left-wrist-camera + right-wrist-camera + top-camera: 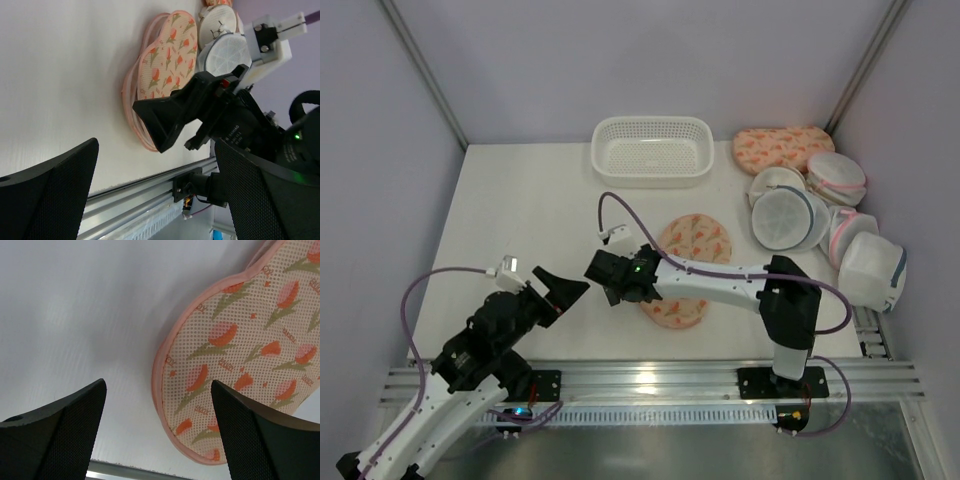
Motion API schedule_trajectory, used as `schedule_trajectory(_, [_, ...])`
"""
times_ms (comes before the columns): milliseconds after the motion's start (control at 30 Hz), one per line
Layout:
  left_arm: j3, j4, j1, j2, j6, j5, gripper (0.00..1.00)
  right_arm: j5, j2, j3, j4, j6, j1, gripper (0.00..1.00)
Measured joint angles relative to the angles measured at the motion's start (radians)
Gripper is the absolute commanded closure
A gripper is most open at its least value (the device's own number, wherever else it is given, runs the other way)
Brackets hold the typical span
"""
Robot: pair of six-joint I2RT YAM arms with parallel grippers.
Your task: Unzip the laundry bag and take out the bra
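The laundry bag (pixel 698 240) lies flat on the bench (pixel 520 210), its long axis running near-to-far. The right tool (pixel 157 387) hangs spread and empty just left of the bag. The left tool (pixel 565 288) is also spread.

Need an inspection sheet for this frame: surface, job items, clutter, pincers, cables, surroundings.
Surface: white matte table, no spills seen.
Job's things: cream, orange-red-printed, pink-edged, peanut-shaped fabric laundry bag lies flat mid-table, partly under the right arm. Bra: nothing seen.
Clutter: white plastic lattice basket at the far edge. Second printed fabric bag and round white mesh bags piled far right.
Grippers: left pincer open, empty. Right pincer open, empty, over the laundry bag's edge.
Cables: purple cables loop from both wrists.
Surroundings: pale walls; aluminium rail at the near edge.
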Motion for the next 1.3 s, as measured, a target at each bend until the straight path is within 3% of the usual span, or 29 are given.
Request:
schedule_trajectory(333, [0.000,-0.101,0.000,-0.080,0.001,-0.035,0.01,0.051,0.175,0.059,-0.090,0.025,0.010,0.40])
schedule_trajectory(467, [0.000,-0.106,0.000,-0.072,0.000,-0.036,0.01,0.081,0.176,0.059,-0.114,0.046,0.012,0.75])
schedule_trajectory(533, [0.000,-0.103,0.000,-0.061,0.000,-0.036,0.01,0.093,0.175,0.058,-0.123,0.050,0.013,0.85])
schedule_trajectory(567, [0.000,-0.101,0.000,-0.055,0.000,-0.036,0.01,0.100,0.173,0.056,-0.123,0.056,0.014,0.96])
schedule_trajectory(800, [-0.003,-0.069,0.000,-0.014,0.000,-0.027,0.01,0.155,0.042,-0.023,-0.159,0.128,0.037,0.96])
schedule_trajectory(967, [-0.027,0.010,0.000,0.057,0.002,0.011,0.01,0.246,-0.127,-0.083,-0.302,0.319,0.046,0.96])
schedule_trajectory(1300, [-0.029,0.284,0.000,0.449,0.058,0.161,0.00,0.320,-0.373,-0.320,-0.510,0.662,0.047,0.96])
